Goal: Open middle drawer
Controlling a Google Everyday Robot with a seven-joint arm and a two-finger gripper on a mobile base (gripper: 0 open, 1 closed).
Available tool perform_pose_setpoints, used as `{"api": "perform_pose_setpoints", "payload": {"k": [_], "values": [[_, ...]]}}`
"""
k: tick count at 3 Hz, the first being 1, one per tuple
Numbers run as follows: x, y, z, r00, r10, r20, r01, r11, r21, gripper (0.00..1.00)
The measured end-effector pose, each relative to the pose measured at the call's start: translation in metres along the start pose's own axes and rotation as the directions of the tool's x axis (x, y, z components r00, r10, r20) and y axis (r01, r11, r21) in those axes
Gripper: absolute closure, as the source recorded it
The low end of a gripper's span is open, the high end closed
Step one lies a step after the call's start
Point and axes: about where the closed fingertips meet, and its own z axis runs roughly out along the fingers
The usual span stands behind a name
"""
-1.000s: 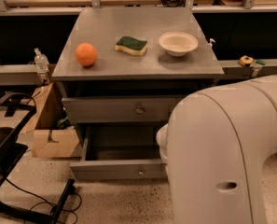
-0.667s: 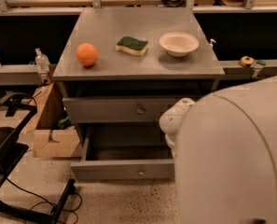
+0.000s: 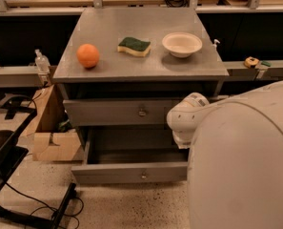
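- We cannot pick out the claw. It lies somewhere behind the robot's white arm [image 3: 236, 166], which fills the lower right, so we cannot tell whether it is released or clenched.
- The nearest part of the arm we see is a rounded white joint [image 3: 186, 119]. It covers the right end of the middle drawer [image 3: 112, 112].
- The middle drawer sits just left of that joint, directly under the shaded strip below the tabletop [image 3: 131, 23]. Its small knob [image 3: 142, 112] is left of the joint and apart from it.
- We cannot tell how far the middle drawer stands out.
- The lower drawer [image 3: 126, 174] is pulled well out with its inside showing. The joint overlaps its right rear corner.
- On the tabletop, an orange [image 3: 87, 55] lies at the left, a green-topped sponge [image 3: 134, 46] in the middle and a pale bowl [image 3: 181, 44] at the right, all apart.
- A cardboard box [image 3: 53, 140] stands on the floor left of the cabinet.
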Motion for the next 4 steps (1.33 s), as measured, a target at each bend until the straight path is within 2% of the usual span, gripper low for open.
{"api": "perform_pose_setpoints", "payload": {"k": [1, 2, 3, 4], "values": [[0.000, 0.001, 0.000, 1.000, 0.000, -0.001, 0.000, 1.0000, -0.001, 0.95], [-0.004, -0.002, 0.015, 1.000, -0.006, 0.027, 0.006, 0.9999, -0.009, 1.00], [-0.016, -0.010, 0.048, 0.995, -0.024, 0.092, 0.026, 0.9995, -0.021, 1.00], [-0.021, -0.011, 0.084, 0.988, -0.013, 0.156, 0.019, 0.9992, -0.036, 1.00]]}}
